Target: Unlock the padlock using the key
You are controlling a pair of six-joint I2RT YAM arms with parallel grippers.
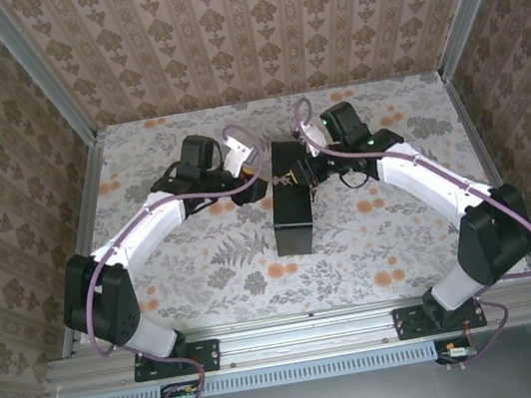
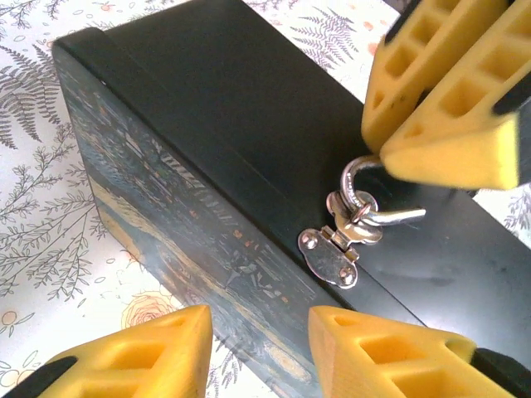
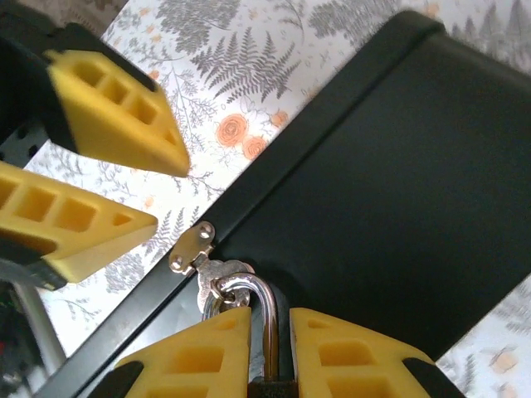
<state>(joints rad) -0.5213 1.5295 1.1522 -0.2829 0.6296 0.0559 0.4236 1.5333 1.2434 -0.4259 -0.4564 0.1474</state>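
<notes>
The right pincer (image 3: 270,319) is pinched onto the small dark padlock with a curved silver shackle (image 3: 269,340). Its yellow ribbed fingers (image 3: 199,356) flank the shackle and the top of the body. The padlock hangs through the silver metal hasp (image 2: 332,249) on the edge of the long black rectangular box (image 1: 295,225), which lies on the floral-patterned worktop (image 1: 207,279). The left pincer (image 2: 261,319) is spread with nothing between its fingers. It hovers just short of the hasp, directly across from the right pincer.

The step in hand looks like working the unlocked padlock out of the hasp. To do it well, the right pincer should grip the body rather than the shackle alone and draw the open shackle out through the hasp. It must also avoid twisting the shackle, so the hasp does not bind.

The padlock body is cut off at the lower edge of the right wrist view, and in the left wrist view the right fingers cover it. The keyhole cannot be made out, and I cannot tell where the key is. The free end of the padlock's open shackle juts out beside the hasp, just under the right pincer. In the top external view the hasp shows between the two pincers, partway along the box.
</notes>
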